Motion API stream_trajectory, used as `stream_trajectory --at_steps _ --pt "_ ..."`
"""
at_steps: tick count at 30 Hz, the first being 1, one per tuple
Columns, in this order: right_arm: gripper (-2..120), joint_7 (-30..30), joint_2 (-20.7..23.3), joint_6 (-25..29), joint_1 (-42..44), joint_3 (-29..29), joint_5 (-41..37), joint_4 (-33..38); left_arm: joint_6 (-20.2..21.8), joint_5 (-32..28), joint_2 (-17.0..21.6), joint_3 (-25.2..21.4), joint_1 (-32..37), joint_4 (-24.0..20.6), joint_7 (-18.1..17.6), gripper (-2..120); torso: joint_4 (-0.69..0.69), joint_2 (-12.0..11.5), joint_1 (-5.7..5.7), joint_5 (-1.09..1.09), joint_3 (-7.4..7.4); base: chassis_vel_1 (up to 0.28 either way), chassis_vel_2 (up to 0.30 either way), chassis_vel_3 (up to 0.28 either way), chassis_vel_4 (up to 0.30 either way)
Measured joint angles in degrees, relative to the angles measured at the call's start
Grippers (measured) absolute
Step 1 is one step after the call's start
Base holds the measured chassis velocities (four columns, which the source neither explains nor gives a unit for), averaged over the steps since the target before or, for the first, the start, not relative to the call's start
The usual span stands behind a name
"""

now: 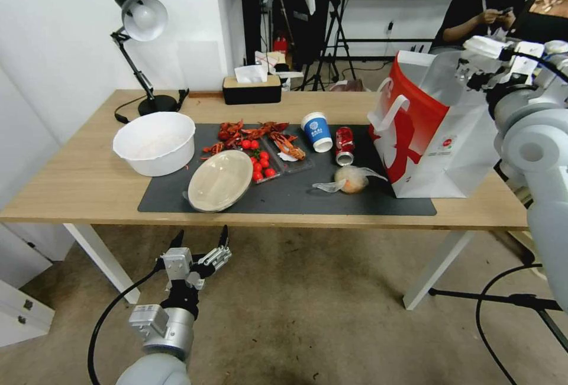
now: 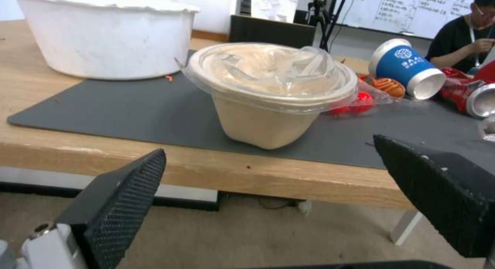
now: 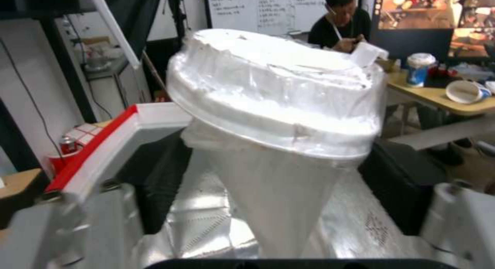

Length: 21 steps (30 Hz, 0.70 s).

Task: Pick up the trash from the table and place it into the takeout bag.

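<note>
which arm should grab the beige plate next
Left, probably. Its open end effector hangs just off the table's near edge, facing the plate. The right end effector is releasing the clear cup over the takeout bag.

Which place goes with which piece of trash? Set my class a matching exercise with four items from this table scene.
Things:
1. clear plastic cup
2. beige round plate
3. blue-and-white paper cup
4. small clear bag

Places:
A. near the mat's front edge, facing the open left end effector
B. in front of the crushed red can, beside the takeout bag
C. being released by the right end effector above the takeout bag
D. between the crayfish tray and the crushed red can

Pairs: 1-C, 2-A, 3-D, 4-B
</note>
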State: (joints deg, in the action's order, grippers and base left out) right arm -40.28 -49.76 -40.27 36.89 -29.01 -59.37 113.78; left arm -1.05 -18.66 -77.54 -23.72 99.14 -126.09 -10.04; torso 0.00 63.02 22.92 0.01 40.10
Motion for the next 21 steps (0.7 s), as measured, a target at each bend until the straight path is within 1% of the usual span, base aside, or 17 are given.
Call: stream_trajectory --at_steps 1,4,6,7,8,16,18,19,21 --pt "79 0.0 0.0 0.0 0.0 0.0 0.0 0.0 0.0 0.0 0.0 0.0 0.0 0.0 0.0 100 0.0 0.0 0.0 0.0 0.0 0.0 0.0 0.0 0.0" --pt "92 -1.3 0.9 -0.9 -0.2 0.0 -1.1 0.0 0.0 0.1 0.0 0.0 0.1 -0.1 0.0 100 0.0 0.0 0.0 -0.01 0.0 0.0 0.0 0.0 0.0" --pt "94 -1.3 1.1 -1.1 -0.2 0.1 -1.2 0.0 -0.1 0.1 0.0 0.0 0.1 -0.2 0.0 100 0.0 0.0 0.0 -0.01 0.0 0.0 0.0 0.0 0.0" --pt "98 -1.4 1.4 -1.4 -0.2 0.1 -1.4 -0.1 -0.1 0.2 0.0 0.0 0.1 -0.2 0.0 100 0.0 0.0 0.0 -0.01 0.0 0.0 0.0 0.0 0.0" --pt "100 -1.4 1.7 -1.6 -0.3 0.2 -1.5 -0.2 -0.3 0.3 -0.1 0.0 0.2 -0.2 0.0 100 0.0 0.0 0.0 0.0 0.0 0.0 0.0 0.0 0.0" --pt "100 -1.0 2.0 -1.5 -0.5 0.5 -1.5 -0.6 -0.7 0.5 -0.2 0.1 0.2 -0.2 0.0 100 0.0 0.0 0.0 -0.01 0.0 0.0 0.0 0.0 0.0" --pt "100 2.3 1.9 0.8 0.1 0.4 -1.1 -0.3 -0.7 0.5 -0.2 0.1 0.2 -0.2 0.0 100 0.0 0.0 0.0 -0.01 0.0 0.0 0.0 0.0 0.0" --pt "100 2.3 1.9 0.8 0.1 0.4 -1.1 -0.3 -0.7 0.5 -0.2 0.1 0.2 -0.2 0.0 100 0.0 0.0 0.0 -0.01 0.0 0.0 0.0 0.0 0.0" --pt "100 7.6 1.7 5.2 1.6 0.3 0.8 0.8 -0.7 0.5 -0.2 0.1 0.2 -0.1 0.0 100 0.01 0.0 0.0 -0.01 0.0 0.0 0.0 0.0 0.0"
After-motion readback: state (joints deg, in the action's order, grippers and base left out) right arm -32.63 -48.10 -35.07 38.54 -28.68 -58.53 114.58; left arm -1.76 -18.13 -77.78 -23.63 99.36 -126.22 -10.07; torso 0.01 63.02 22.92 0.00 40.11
